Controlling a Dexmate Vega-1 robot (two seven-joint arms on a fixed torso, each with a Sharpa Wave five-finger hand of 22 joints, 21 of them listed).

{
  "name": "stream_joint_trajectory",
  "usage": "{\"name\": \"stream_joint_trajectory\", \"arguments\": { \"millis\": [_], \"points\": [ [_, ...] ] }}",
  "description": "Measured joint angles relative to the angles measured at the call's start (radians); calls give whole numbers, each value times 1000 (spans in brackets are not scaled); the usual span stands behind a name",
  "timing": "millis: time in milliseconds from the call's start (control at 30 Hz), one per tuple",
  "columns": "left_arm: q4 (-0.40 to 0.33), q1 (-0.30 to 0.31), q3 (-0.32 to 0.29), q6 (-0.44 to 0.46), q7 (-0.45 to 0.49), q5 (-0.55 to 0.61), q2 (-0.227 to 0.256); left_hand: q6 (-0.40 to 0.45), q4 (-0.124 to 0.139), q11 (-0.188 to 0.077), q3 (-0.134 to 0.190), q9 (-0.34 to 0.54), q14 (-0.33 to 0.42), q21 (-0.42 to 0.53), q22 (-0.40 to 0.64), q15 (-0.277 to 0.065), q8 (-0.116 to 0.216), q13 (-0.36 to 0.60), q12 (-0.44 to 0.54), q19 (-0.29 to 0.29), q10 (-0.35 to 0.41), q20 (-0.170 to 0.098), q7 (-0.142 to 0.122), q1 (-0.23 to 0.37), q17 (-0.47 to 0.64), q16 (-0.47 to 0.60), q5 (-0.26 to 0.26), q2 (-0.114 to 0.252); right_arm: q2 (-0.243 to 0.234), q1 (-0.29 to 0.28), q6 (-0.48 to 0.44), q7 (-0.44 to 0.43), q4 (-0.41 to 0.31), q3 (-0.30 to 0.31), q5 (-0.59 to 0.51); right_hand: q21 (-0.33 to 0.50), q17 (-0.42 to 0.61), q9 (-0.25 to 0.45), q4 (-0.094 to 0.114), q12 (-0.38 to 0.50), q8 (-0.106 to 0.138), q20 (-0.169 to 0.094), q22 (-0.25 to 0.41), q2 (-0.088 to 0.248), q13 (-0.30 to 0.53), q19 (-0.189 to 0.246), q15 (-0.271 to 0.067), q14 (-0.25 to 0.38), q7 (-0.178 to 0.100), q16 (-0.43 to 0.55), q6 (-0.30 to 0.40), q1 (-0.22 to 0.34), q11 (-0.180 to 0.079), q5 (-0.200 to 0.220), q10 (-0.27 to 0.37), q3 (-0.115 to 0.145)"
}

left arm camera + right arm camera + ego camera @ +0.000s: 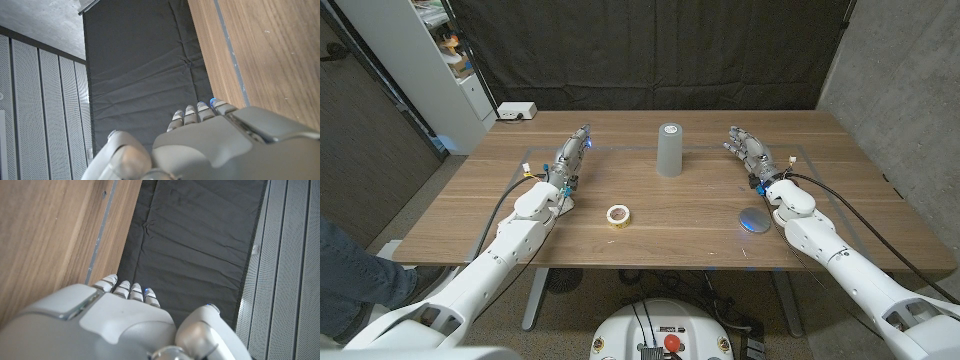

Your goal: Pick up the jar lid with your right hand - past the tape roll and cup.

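Note:
The jar lid (754,220), a flat grey-blue disc, lies on the wooden table (700,210) close to the front edge, just beside my right wrist. My right hand (748,150) reaches toward the table's far side beyond the lid, fingers straight and apart, holding nothing. A roll of pale tape (618,215) lies near the front middle. The grey cup (669,149) stands upright, mouth down, at the far middle. My left hand (572,155) is stretched out on the left side, fingers extended and empty. The right hand's palm (105,325) and the left hand's palm (215,145) show in the wrist views.
A white box (516,111) sits at the table's far left corner. A black curtain (650,50) hangs behind the table, a white shelf unit (440,60) stands at the far left. A person's leg (345,270) shows at the left edge.

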Motion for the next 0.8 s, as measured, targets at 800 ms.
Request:
{"name": "stream_joint_trajectory", "arguments": {
  "millis": [800],
  "points": [
    [-49,47,-267,126,-177,275,-231,0,-3,0,3,0,-5,-5,5,6,0,-8,0,-3,0,3,0,0,0,0,0,0,-7,-25,5,5,-26,19,-8,0,-8,-3,-4,0,0,0,0,0,-8,0,0,0,0,0,0,0,0,4,0,4]
  ]
}}
